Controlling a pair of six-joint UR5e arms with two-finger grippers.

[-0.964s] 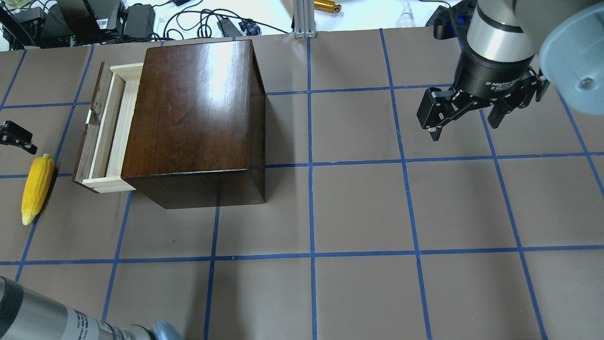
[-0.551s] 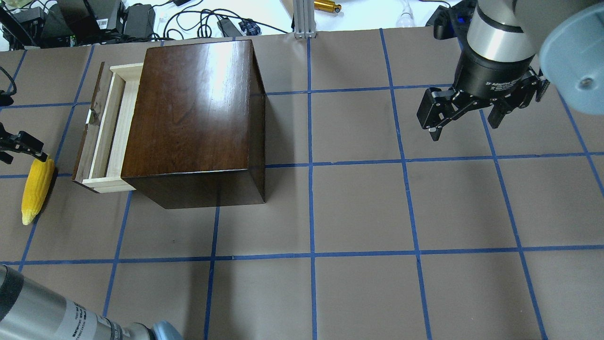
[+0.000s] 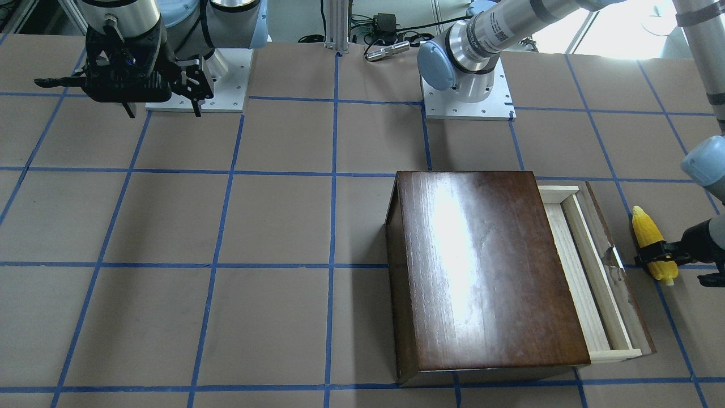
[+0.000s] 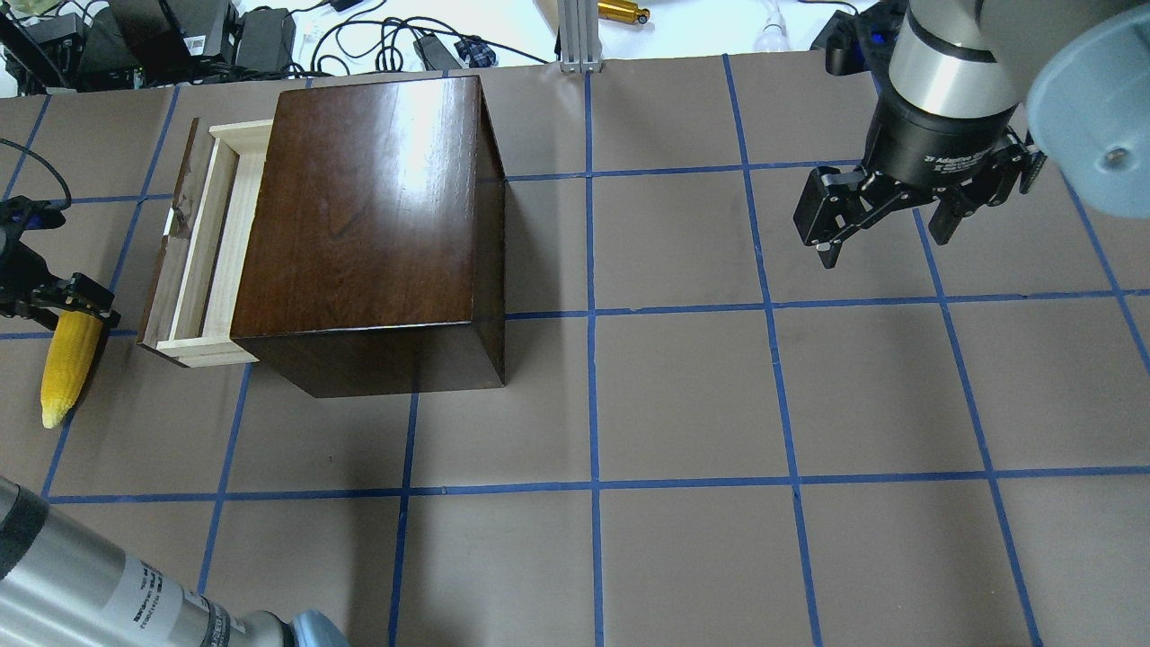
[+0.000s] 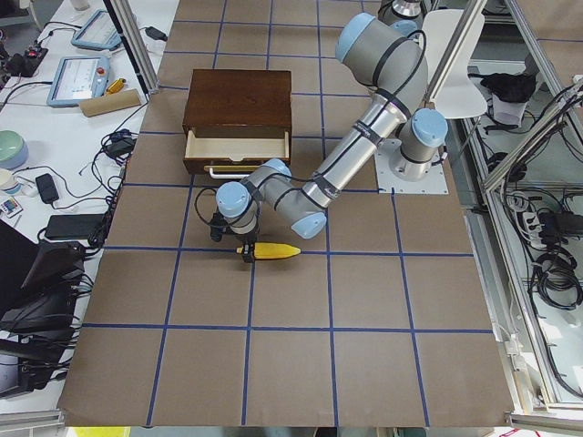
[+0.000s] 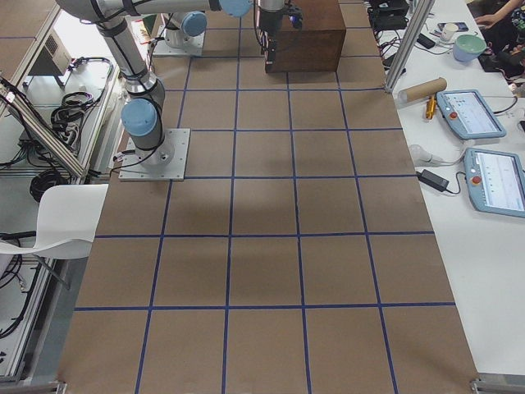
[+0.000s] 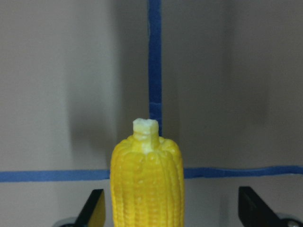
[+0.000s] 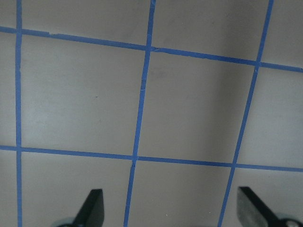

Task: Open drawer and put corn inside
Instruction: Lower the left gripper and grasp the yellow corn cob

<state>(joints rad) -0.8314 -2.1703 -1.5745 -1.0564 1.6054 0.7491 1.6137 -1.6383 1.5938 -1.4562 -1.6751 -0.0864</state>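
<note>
While the fingers [image 7: 94, 210] of the left gripper [image 7: 173, 210] stand spread about the stem end of the corn [image 7: 147, 184], one close, the other well apart, nothing is clamped yet. It lies on the table [image 4: 683, 395] just beside the drawer [image 4: 214, 243], already partly out of the wooden box [image 4: 359, 207]. Grasping looks like the step in hand; next, close squarely, lift, and carry it over the drawer's front. The right gripper [image 4: 885, 244] hangs open, well apart

corn [image 4: 70, 359] showing bright yellow, bumpy kernel rows, pale stub | drawer [image 4: 235, 243] showing pale wood, dark brown front | box [image 4: 368, 198] gleaming dark brown, grained | table [image 4: 683, 395] showing grey-brown, blue grid
</note>
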